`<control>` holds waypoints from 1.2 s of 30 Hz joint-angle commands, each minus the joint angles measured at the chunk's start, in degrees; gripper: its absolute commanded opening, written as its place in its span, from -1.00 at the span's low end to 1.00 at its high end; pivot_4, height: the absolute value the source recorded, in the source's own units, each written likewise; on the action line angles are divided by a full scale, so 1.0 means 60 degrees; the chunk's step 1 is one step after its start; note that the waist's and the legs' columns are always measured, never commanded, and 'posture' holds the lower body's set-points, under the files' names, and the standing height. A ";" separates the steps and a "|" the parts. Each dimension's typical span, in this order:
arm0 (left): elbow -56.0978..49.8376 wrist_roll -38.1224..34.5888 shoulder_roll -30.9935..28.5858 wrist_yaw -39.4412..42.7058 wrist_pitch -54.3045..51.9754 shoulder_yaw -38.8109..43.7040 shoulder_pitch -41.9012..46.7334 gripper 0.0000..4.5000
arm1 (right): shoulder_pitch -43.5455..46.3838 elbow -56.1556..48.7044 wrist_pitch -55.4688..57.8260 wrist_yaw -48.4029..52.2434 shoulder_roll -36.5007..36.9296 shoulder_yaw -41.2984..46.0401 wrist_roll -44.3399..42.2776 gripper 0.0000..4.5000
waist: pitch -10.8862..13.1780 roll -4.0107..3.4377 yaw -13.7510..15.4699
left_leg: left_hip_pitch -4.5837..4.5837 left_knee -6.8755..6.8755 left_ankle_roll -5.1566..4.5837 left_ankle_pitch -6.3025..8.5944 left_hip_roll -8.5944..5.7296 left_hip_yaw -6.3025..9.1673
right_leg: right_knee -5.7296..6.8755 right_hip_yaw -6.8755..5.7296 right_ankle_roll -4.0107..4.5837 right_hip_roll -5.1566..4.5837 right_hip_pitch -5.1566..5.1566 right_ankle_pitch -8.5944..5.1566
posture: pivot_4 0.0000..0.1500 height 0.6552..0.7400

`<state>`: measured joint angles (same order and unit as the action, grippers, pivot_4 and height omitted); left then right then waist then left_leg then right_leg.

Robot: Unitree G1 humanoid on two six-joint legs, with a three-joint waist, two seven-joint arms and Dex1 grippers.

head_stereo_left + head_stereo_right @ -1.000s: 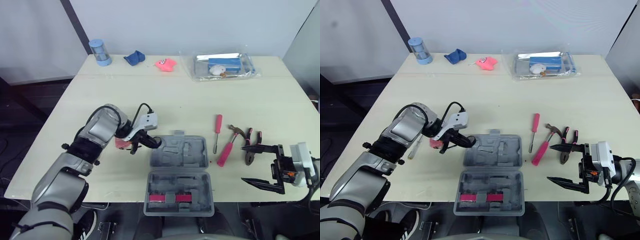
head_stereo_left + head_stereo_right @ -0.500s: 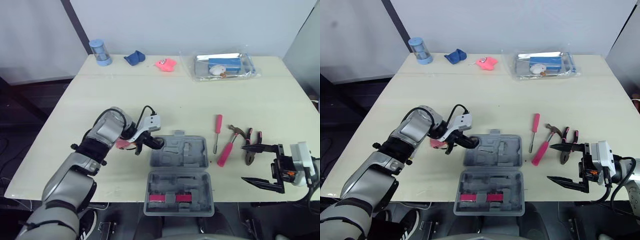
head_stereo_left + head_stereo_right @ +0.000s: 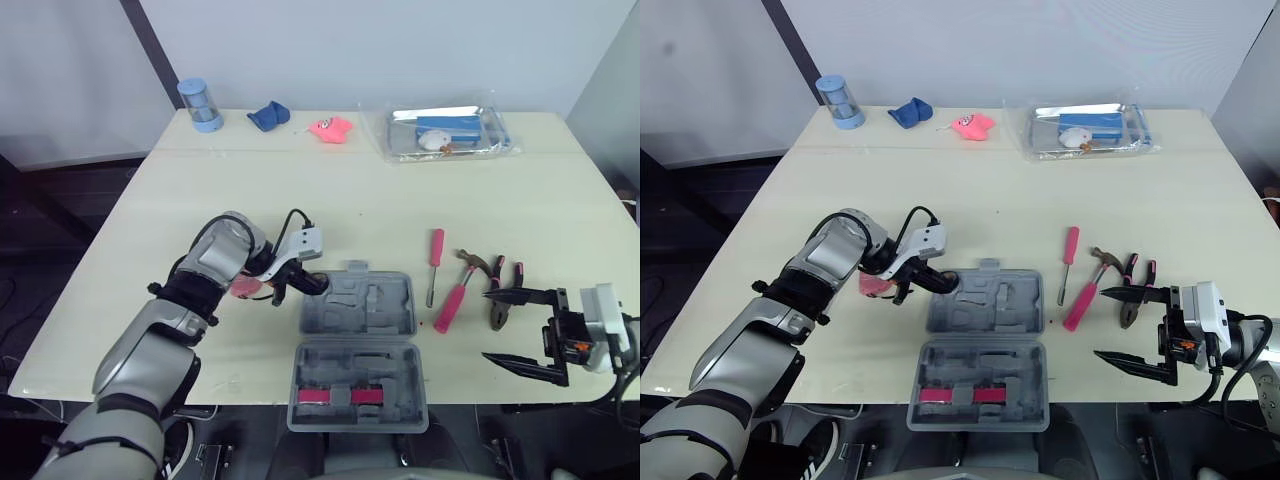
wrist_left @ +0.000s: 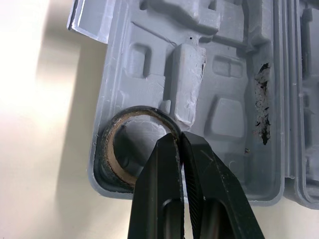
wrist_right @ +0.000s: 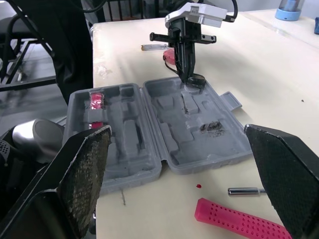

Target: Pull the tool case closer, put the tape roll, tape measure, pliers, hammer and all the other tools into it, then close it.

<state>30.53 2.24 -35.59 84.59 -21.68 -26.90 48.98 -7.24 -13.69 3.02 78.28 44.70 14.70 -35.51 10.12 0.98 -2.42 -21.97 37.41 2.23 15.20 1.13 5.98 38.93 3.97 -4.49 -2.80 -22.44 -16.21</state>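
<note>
The worktop (image 3: 350, 200) carried the open grey tool case (image 3: 385, 315) near its front edge, both moulded halves lying flat. The right gripper (image 3: 487, 326) hovered at the worktop's right front with its fingers wide apart, holding nothing. The left gripper (image 3: 308, 284) reached to the far-left corner of the case, fingers pinched together on the wall of the tape roll (image 4: 107, 159). Right of the case lay the pink-handled hammer (image 3: 455, 300), the pliers (image 3: 505, 285) just beyond it and a red screwdriver (image 3: 436, 262) to its far side — all outside the case. A small pink object (image 3: 243, 288) lay by the left arm; what it was could not be told.

The roll sat in the corner recess of the case, so the step in hand looked like placing it — nearly done. The next move probably called for parting the left fingers and lifting straight up without dragging the roll out.
</note>
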 commanded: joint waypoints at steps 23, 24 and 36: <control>-0.0066 0.0139 0.0019 0.0187 0.0295 0.0303 0.0432 0.46 | 0.0152 -0.0236 -0.0107 -0.0591 0.0095 0.0219 0.0206 1.00 | 0.0000 0.0000 0.0000 | 0.0000 0.0000 0.0000 0.0000 -0.0001 0.0001 | 0.0001 -0.0001 0.0000 0.0000 0.0000 0.0000 | 1.00 1.00; -0.0192 0.0062 0.0037 0.0249 0.0199 0.0337 0.0459 0.46 | 0.0149 -0.0251 -0.0099 -0.0613 0.0093 0.0211 0.0208 1.00 | 0.0000 0.0000 0.0001 | -0.0001 0.0000 0.0000 0.0000 -0.0001 0.0001 | 0.0001 -0.0001 0.0000 0.0000 0.0000 0.0000 | 1.00 1.00; -0.0396 -0.0982 -0.0010 -0.0132 0.1419 0.1815 -0.0027 0.46 | 0.0029 -0.0479 -0.0057 -0.0859 0.0014 0.0199 0.0193 1.00 | -0.0001 -0.0001 -0.0024 | 0.0001 0.0000 0.0000 -0.0001 0.0000 0.0002 | 0.0003 -0.0001 0.0000 0.0000 -0.0001 0.0000 | 1.00 1.00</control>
<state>27.83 -2.40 -35.29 84.54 -15.25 -18.20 49.30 -6.92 -15.07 2.50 73.33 44.68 14.67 -33.30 10.11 0.97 -2.56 -21.96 37.42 2.23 15.20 1.13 5.98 38.95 3.97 -4.49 -2.81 -22.44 -16.21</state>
